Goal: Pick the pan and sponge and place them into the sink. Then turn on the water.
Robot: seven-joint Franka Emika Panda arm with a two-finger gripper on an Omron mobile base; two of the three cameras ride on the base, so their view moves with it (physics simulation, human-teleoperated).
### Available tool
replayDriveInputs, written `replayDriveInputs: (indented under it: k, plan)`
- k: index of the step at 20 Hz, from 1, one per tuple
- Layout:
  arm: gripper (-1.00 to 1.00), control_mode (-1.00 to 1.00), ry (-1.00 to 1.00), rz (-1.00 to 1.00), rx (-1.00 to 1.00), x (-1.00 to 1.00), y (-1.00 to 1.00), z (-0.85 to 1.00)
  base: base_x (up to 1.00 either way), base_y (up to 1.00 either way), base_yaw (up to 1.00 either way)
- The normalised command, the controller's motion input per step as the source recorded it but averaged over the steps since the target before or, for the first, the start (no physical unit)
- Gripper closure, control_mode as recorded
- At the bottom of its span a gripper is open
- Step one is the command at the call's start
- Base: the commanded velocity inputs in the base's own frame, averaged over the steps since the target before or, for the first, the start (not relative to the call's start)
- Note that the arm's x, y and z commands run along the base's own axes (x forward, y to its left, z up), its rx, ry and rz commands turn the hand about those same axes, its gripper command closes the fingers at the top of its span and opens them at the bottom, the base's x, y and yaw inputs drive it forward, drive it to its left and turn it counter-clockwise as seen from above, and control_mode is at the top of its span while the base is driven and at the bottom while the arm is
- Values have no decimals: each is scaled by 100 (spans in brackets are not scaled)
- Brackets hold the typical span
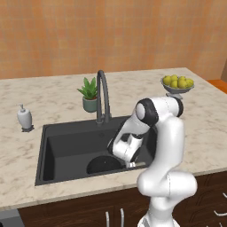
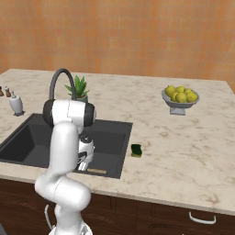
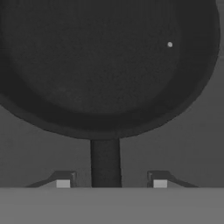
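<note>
Black pan (image 3: 105, 61): we find it lying flat on the floor of the sink (image 1: 66, 133), toward the front right, its handle (image 3: 105, 162) pointing at the right wall.
Gripper (image 3: 111, 180): we see it low inside the basin, over the handle; its tips stand spread on either side of the handle, apart from it, pinching nothing.
Sponge (image 2: 136, 150): we note it on the counter (image 2: 183, 137), just beside the sink's right rim, outside the basin.
Faucet (image 1: 103, 95): we log it behind the sink, arched forward.
Also listed: potted plant (image 1: 89, 94) near the faucet; soap bottle (image 1: 25, 118) left of the sink; fruit bowl (image 1: 177, 84) far right.
</note>
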Motion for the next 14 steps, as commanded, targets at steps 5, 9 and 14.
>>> replayDriveInputs:
  k: [5,9,14]
  plan:
    - [-100,-100,0,0,0,0,-2,73,0,0,0]
    - [-100,-100,1,0,-5,0,-15,100,0,0,0]
    - [-100,-100,6,-3,-8,0,-14,100,0,0,0]
